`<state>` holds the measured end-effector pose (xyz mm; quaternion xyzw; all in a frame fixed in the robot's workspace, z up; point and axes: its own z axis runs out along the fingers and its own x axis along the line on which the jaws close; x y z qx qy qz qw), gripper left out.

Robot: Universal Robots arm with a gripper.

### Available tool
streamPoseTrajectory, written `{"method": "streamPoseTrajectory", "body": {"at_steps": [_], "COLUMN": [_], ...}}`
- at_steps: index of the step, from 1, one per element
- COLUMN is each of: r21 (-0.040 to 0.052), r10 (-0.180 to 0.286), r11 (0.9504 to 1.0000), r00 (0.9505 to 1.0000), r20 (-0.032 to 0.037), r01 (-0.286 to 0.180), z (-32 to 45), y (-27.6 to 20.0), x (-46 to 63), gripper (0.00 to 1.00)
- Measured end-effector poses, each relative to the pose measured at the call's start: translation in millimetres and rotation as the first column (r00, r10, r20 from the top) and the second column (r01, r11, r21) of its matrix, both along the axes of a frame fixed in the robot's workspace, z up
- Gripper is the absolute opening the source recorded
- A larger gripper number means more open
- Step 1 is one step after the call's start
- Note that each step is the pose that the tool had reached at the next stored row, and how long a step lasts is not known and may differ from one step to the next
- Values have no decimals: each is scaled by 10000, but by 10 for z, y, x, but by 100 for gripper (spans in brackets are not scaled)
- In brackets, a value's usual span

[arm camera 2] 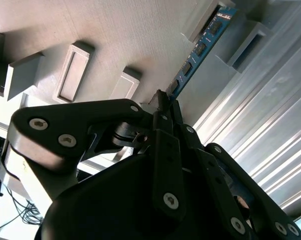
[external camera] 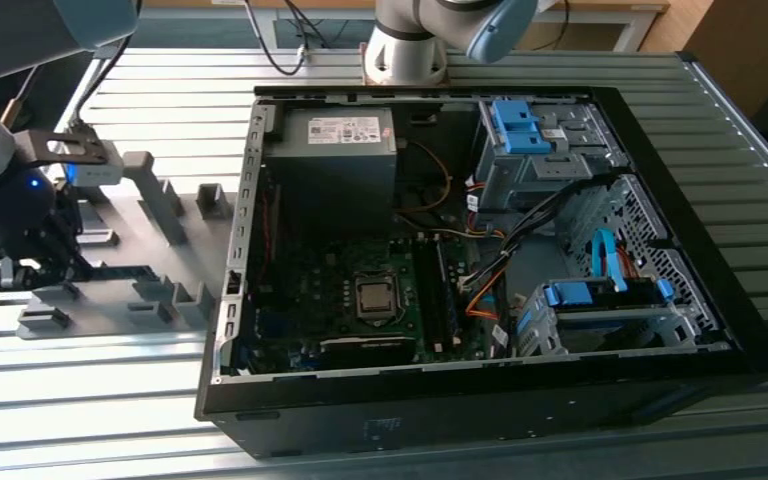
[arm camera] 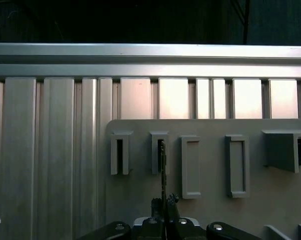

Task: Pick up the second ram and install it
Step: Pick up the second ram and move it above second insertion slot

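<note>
Seeing black pincer [arm camera: 164, 201] clamped on end of second ram [arm camera 2: 199, 50], long blue-green memory stick, over grey slotted holder plate [arm camera: 210, 210]; I fear end-hold lets it pivot, snag slot

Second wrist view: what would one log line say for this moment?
claw: shut on second ram | ram: over grey holder plate | computer case: open, beside plate

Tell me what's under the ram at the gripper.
Under the second ram: the grey holder plate and its slotted blocks; the far end reaches one block. The gripper, shut on it, covers the near end, so seating there is hidden.
</note>
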<state>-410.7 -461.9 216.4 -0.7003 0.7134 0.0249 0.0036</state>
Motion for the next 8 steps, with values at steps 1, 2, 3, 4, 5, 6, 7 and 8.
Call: {"method": "streamPoseTrajectory", "body": {"at_steps": [1, 2, 3, 4, 5, 6, 7, 8], "r21": [0, -1, -2, -1, -1, 0, 0, -1], "r10": [-1, 0, -1, 0, 0, 0, -1, 0], "r11": [10000, 10000, 10000, 10000, 10000, 10000, 10000, 10000], "r00": [10000, 10000, 10000, 10000, 10000, 10000, 10000, 10000], "r20": [0, -1, -2, 0, -1, 0, 0, 0], "r01": [1, 0, 1, 0, 0, 0, 1, 0], "z": [4, 9, 13, 18, 23, 27, 32, 38], "y": [0, 0, 0, 0, 0, 0, 0, 0], "x": [0, 0, 0, 0, 0, 0, 0, 0], "gripper": [14, 14, 14, 14, 14, 14, 14, 14]}}
